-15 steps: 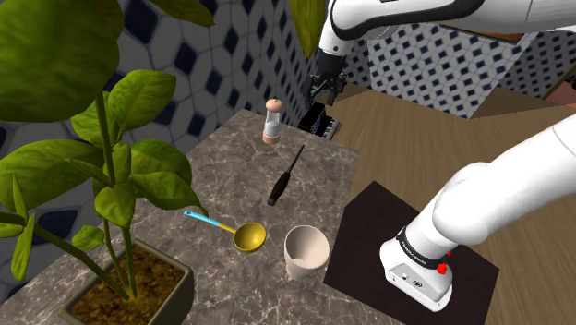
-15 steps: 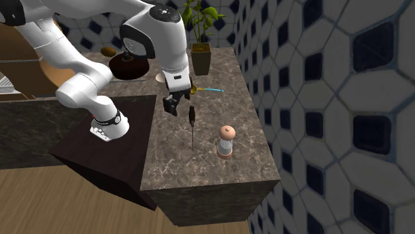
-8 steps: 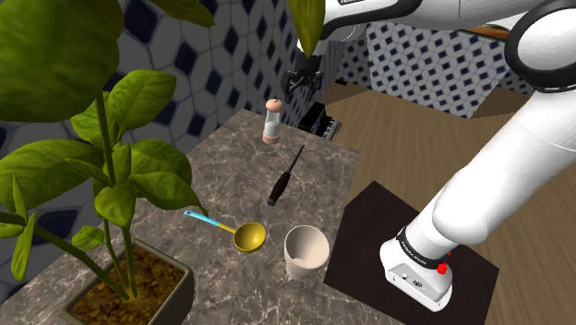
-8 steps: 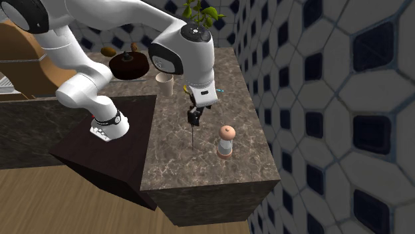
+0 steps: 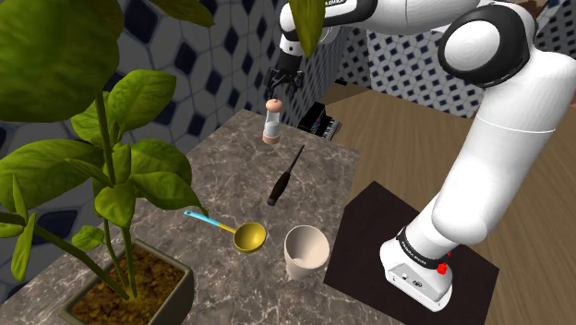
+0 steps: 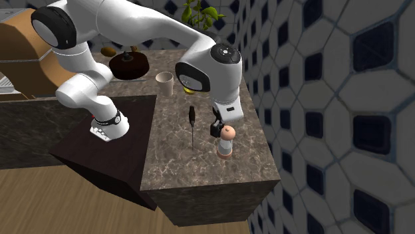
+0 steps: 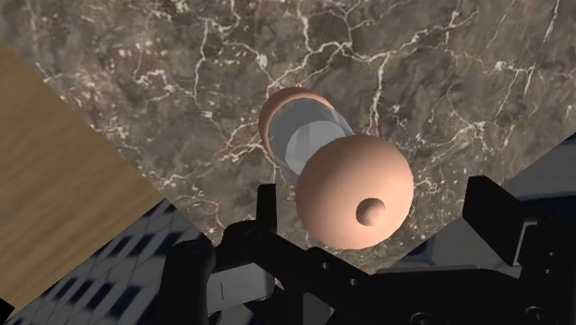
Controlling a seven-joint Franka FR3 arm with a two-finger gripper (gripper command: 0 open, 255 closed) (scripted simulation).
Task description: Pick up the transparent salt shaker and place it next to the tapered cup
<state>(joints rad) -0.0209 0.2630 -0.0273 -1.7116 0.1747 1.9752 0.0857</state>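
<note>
Hand (image 5: 282, 81) has swung over the salt shaker (image 5: 271, 122), its fingers (image 7: 494, 217) spread apart, clasping nothing.

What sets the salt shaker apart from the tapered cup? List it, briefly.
The salt shaker has a clear body with a pinkish domed cap and base; the tapered cup is plain cream all over. The salt shaker is slim and capped; the tapered cup is wider and open-topped. Both stand upright on the marbled counter.
</note>
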